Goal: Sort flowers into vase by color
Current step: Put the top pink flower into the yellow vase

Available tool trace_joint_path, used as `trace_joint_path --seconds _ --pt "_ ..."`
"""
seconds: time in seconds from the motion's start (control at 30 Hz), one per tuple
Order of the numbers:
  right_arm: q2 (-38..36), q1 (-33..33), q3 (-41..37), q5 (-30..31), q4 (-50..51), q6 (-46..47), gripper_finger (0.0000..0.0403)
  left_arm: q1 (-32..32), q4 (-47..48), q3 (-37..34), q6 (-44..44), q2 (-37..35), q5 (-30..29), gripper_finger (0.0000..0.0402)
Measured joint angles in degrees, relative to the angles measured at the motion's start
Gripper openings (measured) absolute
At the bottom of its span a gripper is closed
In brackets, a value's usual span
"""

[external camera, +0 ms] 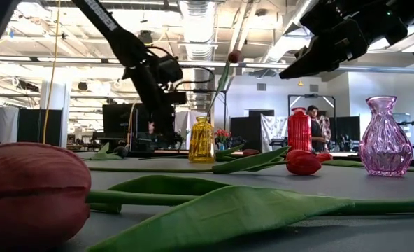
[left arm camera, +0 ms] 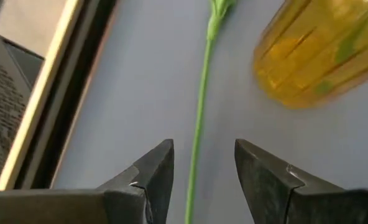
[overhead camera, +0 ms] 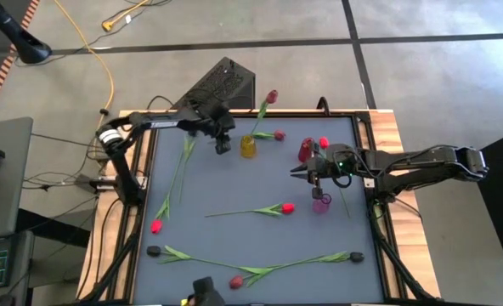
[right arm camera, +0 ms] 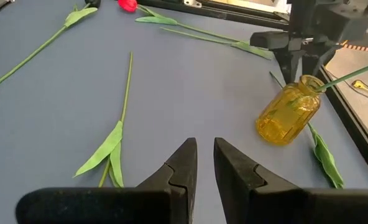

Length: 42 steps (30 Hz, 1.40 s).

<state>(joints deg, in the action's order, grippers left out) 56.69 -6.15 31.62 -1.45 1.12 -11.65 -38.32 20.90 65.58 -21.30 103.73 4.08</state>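
Observation:
My left gripper (overhead camera: 223,143) hangs low over the table just left of the yellow vase (overhead camera: 248,146), fingers open. They stand on either side of a thin green stem (left arm camera: 199,124) that lies on the table, and do not touch it. One maroon tulip (overhead camera: 272,96) stands in the yellow vase; another maroon head (overhead camera: 279,134) lies beside it. My right gripper (overhead camera: 299,171) hovers empty by the red vase (overhead camera: 307,151), with only a narrow gap between its fingers (right arm camera: 204,163). A red head (overhead camera: 323,142) shows at the red vase. The pink vase (overhead camera: 321,203) stands nearer the front.
Loose tulips lie on the grey mat: a red one mid-table (overhead camera: 287,207), a red one at the left (overhead camera: 155,226), black ones near the front (overhead camera: 154,251) (overhead camera: 356,256), and a maroon one at the front edge (overhead camera: 236,281). A raised rim (overhead camera: 366,127) borders the table.

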Motion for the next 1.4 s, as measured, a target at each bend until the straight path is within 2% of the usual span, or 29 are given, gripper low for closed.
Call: trace_joint_path --seconds 0.17,0.27,0.63,0.77,1.03,1.23,1.4 --pt "-0.02 0.0 0.0 0.02 0.48 0.01 0.0082 -0.05 4.12 3.38 -2.96 4.9 -0.32 0.0158" --pt "0.0 0.0 0.0 0.01 0.97 -0.41 0.0082 0.02 5.0 3.83 -3.53 7.38 -2.67 0.0158" --pt "-0.02 0.0 0.0 0.04 1.6 -0.73 0.0082 -0.66 5.87 4.87 -3.54 8.68 -2.72 0.0155" --pt "-0.02 0.0 0.0 0.04 1.59 -0.75 0.0082 -1.21 6.5 4.98 -3.22 8.74 -1.97 0.0123" --pt "0.0 0.0 0.0 0.04 1.53 -0.84 0.0082 -1.97 6.72 4.96 -2.12 8.78 -0.79 0.0008" --pt "-0.02 0.0 0.0 0.04 1.51 -0.84 0.0082 -2.67 6.92 4.77 -1.43 7.91 0.5 0.0002" --pt "0.0 0.0 0.0 0.04 1.53 -0.31 0.0082 -3.84 7.26 4.61 0.37 4.11 1.2 0.0001"
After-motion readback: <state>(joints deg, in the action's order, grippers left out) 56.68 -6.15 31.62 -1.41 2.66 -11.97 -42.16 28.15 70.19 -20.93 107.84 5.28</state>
